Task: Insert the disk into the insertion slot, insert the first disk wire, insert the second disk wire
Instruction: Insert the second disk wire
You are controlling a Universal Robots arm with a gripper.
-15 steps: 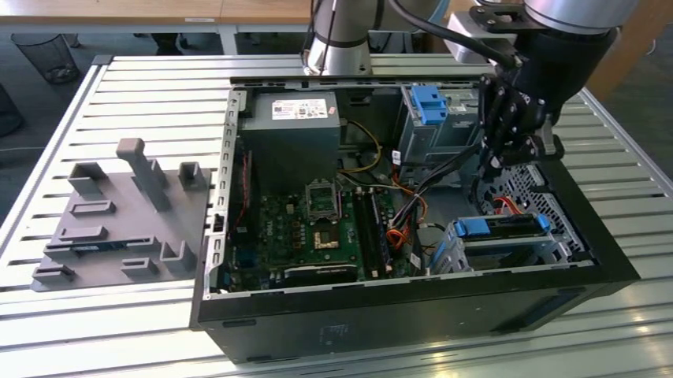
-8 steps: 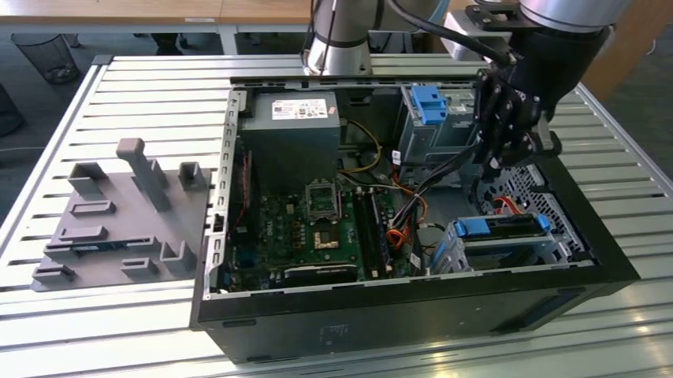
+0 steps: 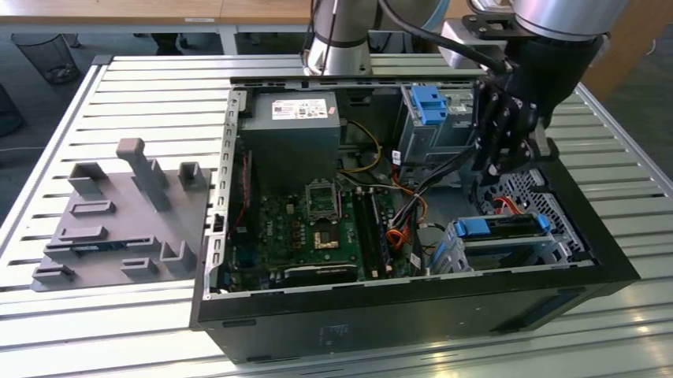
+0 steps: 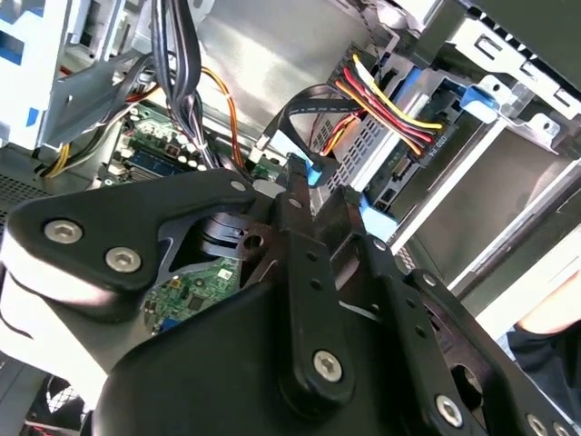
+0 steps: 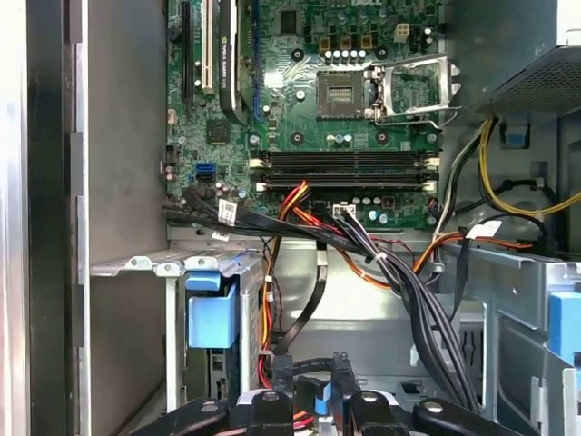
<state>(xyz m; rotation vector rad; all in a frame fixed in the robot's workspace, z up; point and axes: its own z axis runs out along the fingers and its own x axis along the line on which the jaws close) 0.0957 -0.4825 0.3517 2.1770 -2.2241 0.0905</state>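
The disk (image 3: 505,227), in its blue carrier, lies inside the insertion slot (image 3: 455,253), the low silver cage at the case's front on the exterior view's right. A red, yellow and black wire (image 4: 399,123) is plugged into the disk's (image 4: 379,156) end. My gripper (image 3: 503,167) hangs just above the cage. In both wrist views its fingers (image 4: 292,195) stand part open around the small blue plug (image 4: 307,171) of a flat black wire (image 4: 318,107), a short way from the disk. The gripper (image 5: 309,392) is open around that plug (image 5: 309,396) beside the blue carrier (image 5: 213,313).
A taller grey cage with a blue latch (image 3: 426,101) stands behind my gripper. Bundled black cables (image 5: 399,291) cross between motherboard (image 3: 315,228) and cages. The power supply (image 3: 295,126) sits at the back. A grey fixture plate (image 3: 116,220) lies on the slatted table at the exterior view's left.
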